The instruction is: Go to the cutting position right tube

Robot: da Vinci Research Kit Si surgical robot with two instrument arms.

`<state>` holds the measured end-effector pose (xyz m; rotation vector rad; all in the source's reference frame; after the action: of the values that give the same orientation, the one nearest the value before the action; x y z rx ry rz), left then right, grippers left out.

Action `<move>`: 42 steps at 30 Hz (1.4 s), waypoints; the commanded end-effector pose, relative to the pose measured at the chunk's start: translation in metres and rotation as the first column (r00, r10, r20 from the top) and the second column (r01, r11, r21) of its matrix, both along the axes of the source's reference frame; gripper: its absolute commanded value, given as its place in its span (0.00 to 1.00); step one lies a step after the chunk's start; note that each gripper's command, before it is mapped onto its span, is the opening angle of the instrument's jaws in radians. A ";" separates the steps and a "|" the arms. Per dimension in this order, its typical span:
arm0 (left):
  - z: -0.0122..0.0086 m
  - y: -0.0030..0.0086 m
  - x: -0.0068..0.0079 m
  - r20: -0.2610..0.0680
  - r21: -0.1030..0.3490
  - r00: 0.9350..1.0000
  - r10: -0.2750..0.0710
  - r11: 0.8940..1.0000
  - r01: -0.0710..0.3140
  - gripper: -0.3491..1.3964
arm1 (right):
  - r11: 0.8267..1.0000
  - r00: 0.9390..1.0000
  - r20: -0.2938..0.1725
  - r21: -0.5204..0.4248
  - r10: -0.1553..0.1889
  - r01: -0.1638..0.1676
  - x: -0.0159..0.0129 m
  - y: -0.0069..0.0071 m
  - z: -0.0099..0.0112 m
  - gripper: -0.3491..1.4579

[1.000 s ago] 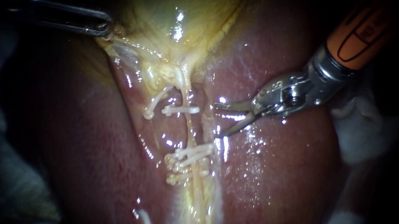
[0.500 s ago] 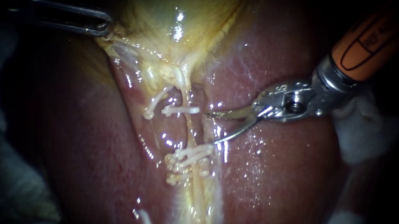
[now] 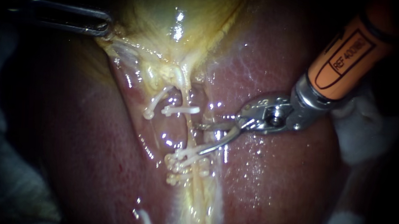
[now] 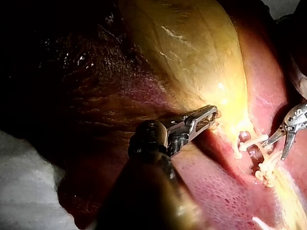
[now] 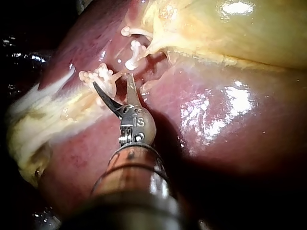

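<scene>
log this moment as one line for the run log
step: go to cutting position | right instrument: jaws open, tips at right tube, between upper clip and lower clips | left instrument: jaws shut on gallbladder

Three close views, all meeting at the white clips [image 3: 183, 159].
My endoscope looks almost squarely onto the clips. The left wrist camera sights along my left instrument [image 4: 210, 116], with the clips ahead and aside, probably farther off. The right wrist camera follows my right instrument [image 5: 112, 82], with the clips just past its tip.
</scene>
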<state>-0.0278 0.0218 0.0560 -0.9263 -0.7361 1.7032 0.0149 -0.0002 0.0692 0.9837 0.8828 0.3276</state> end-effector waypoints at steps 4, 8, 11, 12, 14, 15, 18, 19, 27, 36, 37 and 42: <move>0.0000 0.0000 0.0000 0.000 0.000 1.000 0.000 1.000 0.000 0.00 | 1.000 0.999 -0.027 0.009 0.023 -0.022 0.0008 -0.0001 0.0007 0.99; 0.0000 0.0000 0.0000 0.000 0.000 1.000 0.000 1.000 0.000 0.00 | 0.999 0.998 -0.051 0.017 0.039 -0.038 0.0018 -0.0006 0.0014 0.99; 0.0000 0.0000 0.0000 0.000 0.000 1.000 0.000 1.000 0.000 0.00 | 0.998 0.996 -0.071 0.025 0.052 -0.050 0.0027 -0.0009 0.0017 0.99; 0.0000 0.0000 -0.0001 0.000 0.000 1.000 0.000 1.000 0.000 0.00 | 0.998 0.995 -0.077 0.028 0.056 -0.054 0.0030 -0.0010 0.0018 0.99; 0.0000 0.0000 -0.0001 0.000 0.000 1.000 0.000 1.000 0.000 0.00 | 0.997 0.994 -0.091 0.034 0.066 -0.063 0.0035 -0.0012 0.0019 0.99; 0.0000 0.0000 -0.0001 0.000 0.000 1.000 0.000 1.000 0.000 0.00 | 0.997 0.993 -0.095 0.037 0.069 -0.066 0.0038 -0.0012 0.0019 0.98; 0.0000 0.0000 -0.0001 0.000 0.000 1.000 0.000 1.000 0.000 0.00 | 0.996 0.991 -0.110 0.045 0.080 -0.076 0.0045 -0.0014 0.0019 0.97; 0.0000 0.0000 -0.0001 0.000 0.000 1.000 -0.001 1.000 0.001 0.00 | 0.996 0.990 -0.114 0.048 0.084 -0.079 0.0048 -0.0014 0.0018 0.97; 0.0000 0.0000 -0.0001 0.000 0.000 1.000 -0.001 1.000 0.001 0.00 | 0.991 0.982 -0.148 0.076 0.117 -0.107 0.0068 -0.0015 0.0016 0.96; 0.0000 0.0000 -0.0001 0.000 0.000 1.000 -0.001 1.000 0.001 0.00 | 0.989 0.973 -0.189 0.096 0.131 -0.114 0.0071 -0.0023 0.0000 0.93; 0.0000 0.0000 -0.0001 0.000 0.000 1.000 -0.001 1.000 0.001 0.00 | 0.988 0.971 -0.196 0.102 0.134 -0.116 0.0072 -0.0023 -0.0004 0.93; 0.0000 0.0000 -0.0001 0.000 0.000 1.000 -0.001 1.000 0.001 0.00 | 0.983 0.960 -0.234 0.137 0.151 -0.121 0.0074 -0.0019 -0.0030 0.92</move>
<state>-0.0279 0.0218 0.0560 -0.9261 -0.7352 1.7025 0.0224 -0.0019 0.0657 1.1028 1.1767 0.3865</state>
